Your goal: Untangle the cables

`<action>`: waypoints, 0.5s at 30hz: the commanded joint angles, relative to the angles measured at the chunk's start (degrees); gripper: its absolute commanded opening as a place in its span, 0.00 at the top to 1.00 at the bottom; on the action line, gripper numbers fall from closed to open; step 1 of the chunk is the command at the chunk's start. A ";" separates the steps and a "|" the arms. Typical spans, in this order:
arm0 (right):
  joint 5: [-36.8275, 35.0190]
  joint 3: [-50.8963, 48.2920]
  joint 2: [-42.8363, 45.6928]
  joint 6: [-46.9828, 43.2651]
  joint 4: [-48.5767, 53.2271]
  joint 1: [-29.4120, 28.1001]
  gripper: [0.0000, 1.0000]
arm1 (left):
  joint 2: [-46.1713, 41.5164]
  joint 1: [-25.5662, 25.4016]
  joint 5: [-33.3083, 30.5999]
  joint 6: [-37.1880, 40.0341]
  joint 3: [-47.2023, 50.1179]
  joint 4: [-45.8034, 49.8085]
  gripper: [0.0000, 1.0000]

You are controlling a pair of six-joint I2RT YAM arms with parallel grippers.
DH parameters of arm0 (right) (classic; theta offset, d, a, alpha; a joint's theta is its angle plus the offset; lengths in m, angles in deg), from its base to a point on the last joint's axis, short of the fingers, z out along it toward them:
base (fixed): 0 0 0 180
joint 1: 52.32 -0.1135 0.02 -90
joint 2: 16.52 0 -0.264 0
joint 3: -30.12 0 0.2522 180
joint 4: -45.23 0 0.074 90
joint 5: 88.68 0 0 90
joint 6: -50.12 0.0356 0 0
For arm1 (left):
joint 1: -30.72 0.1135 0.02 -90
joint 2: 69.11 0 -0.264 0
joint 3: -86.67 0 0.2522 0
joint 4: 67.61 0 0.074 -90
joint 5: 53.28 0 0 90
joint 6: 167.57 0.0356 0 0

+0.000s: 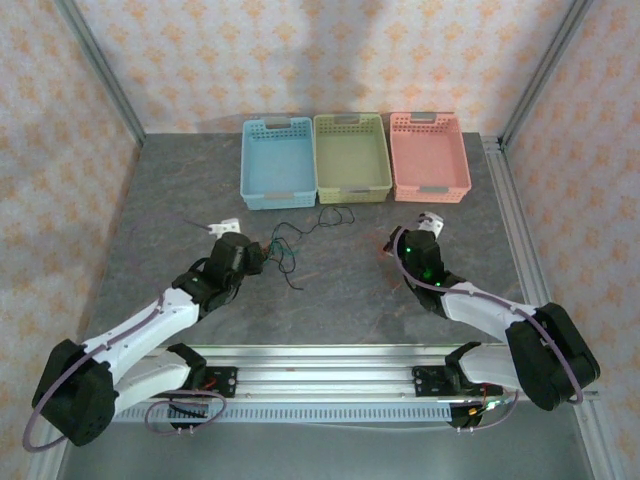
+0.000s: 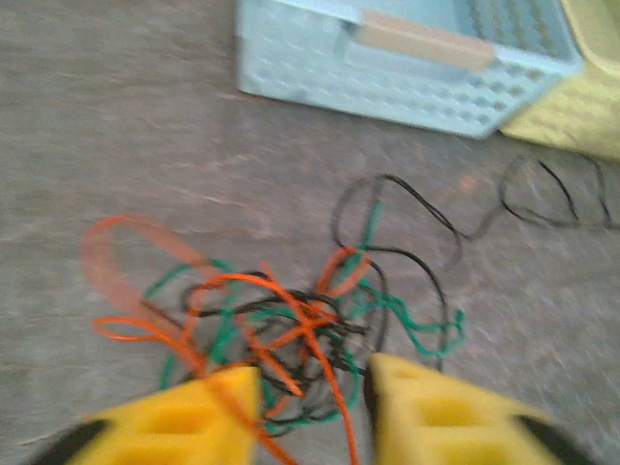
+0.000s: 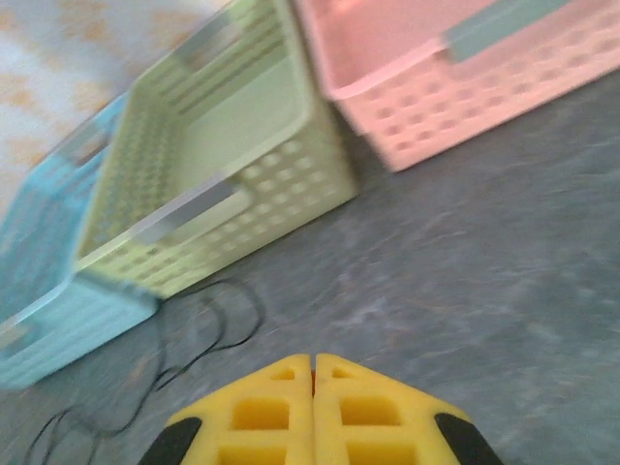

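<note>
You're working on a grey mottled tabletop [image 1: 350, 300], walled in by peach wallpaper [image 1: 300, 50] with orange motifs. A blue basket [image 1: 278, 165], green basket [image 1: 351, 158] and pink basket [image 1: 428, 158] sit side by side at the far edge. The cables [image 2: 291, 325], black, red-orange and green, lie knotted near the blue basket. A black loop trails toward the green one. Your left gripper [image 2: 315, 402] stands parted, with strands running between its fingers. Your right gripper [image 3: 314, 373] is pressed closed on a red-orange cable.
</note>
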 commanded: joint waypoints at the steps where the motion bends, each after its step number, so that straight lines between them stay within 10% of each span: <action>1: 13.09 0.62 1.16 -4.27 -5.96 -0.83 1.00 | -1.29 -1.56 3.67 3.18 -2.63 -2.50 0.21; 15: 30.52 2.66 -2.35 -10.28 -12.41 -6.59 1.00 | -0.41 -5.50 23.36 7.33 -2.82 -10.59 0.25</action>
